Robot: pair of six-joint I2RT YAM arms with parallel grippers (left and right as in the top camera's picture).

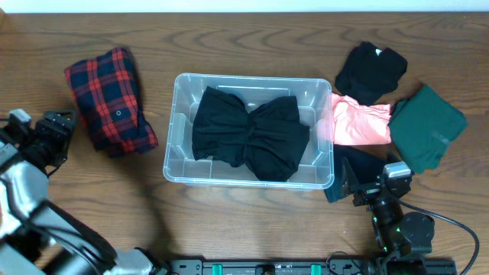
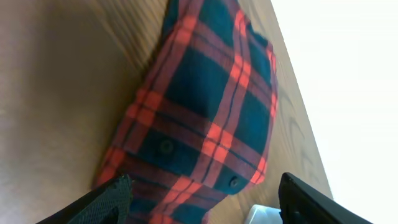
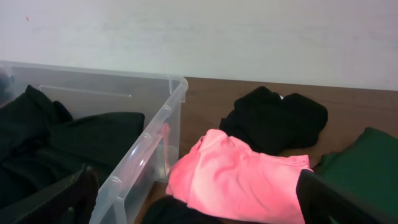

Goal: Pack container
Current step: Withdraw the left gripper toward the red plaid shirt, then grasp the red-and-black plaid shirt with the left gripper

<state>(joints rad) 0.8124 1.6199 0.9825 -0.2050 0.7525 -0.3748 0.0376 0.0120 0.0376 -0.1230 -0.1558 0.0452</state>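
Note:
The clear plastic container (image 1: 174,156) stands mid-table with a black garment (image 1: 248,136) lying in it. A folded red-and-navy plaid shirt (image 1: 111,99) lies to its left. My left gripper (image 1: 59,124) is open and empty just left of the shirt; in the left wrist view its fingers (image 2: 205,202) frame the shirt's near end (image 2: 205,106). My right gripper (image 1: 373,181) is open and empty at the container's front right corner. In the right wrist view its fingers (image 3: 199,199) point at a pink garment (image 3: 242,177) beside the container wall (image 3: 146,152).
Right of the container lie a pink garment (image 1: 359,122), a black garment (image 1: 372,70), a green garment (image 1: 428,126) and a dark garment (image 1: 359,169) under the right gripper. The black (image 3: 277,121) and green (image 3: 367,165) garments also show in the right wrist view.

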